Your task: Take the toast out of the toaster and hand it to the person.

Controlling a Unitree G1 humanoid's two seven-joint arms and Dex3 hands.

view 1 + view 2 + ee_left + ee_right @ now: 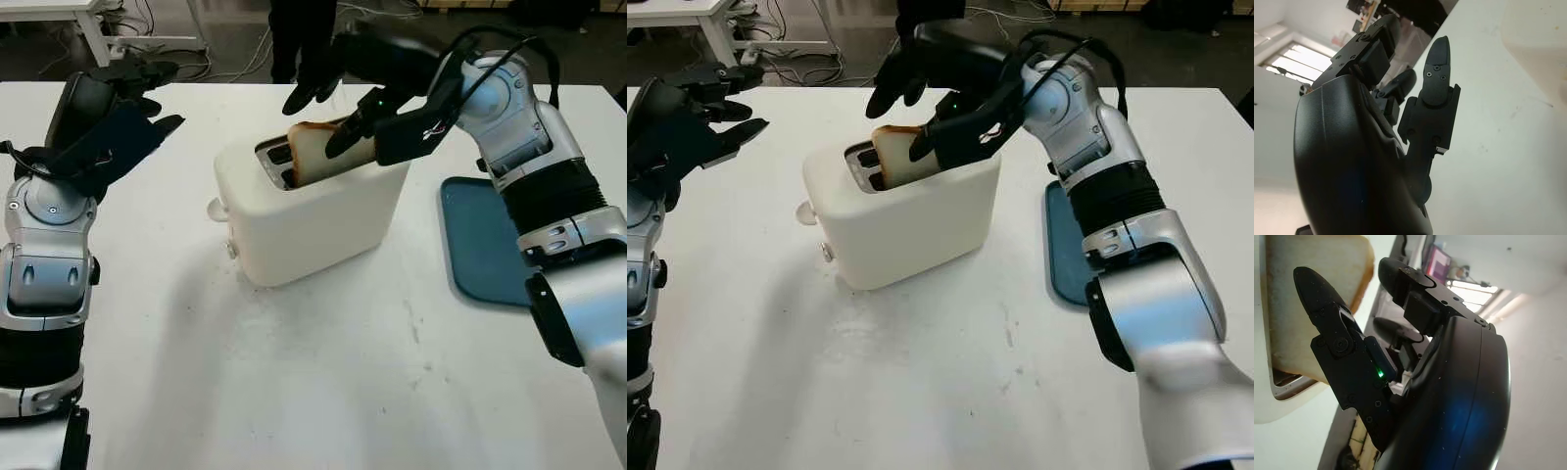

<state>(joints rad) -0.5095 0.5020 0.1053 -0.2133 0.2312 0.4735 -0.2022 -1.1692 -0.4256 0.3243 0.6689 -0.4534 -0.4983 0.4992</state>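
While right hand (pixel 338 103) straddles toast (pixel 312 152) in toaster (pixel 309 211) at upper centre, fingers either side for pinch, grip unconfirmed; left hand (pixel 103 122) open, upper left, clear.

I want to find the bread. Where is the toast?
In the left eye view the toast sticks up from the white toaster mid-table, the right hand reaching around it.

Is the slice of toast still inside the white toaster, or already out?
Partly in: the browned toast slice leans out of the white toaster slot, lower edge inside. The right hand is at it.
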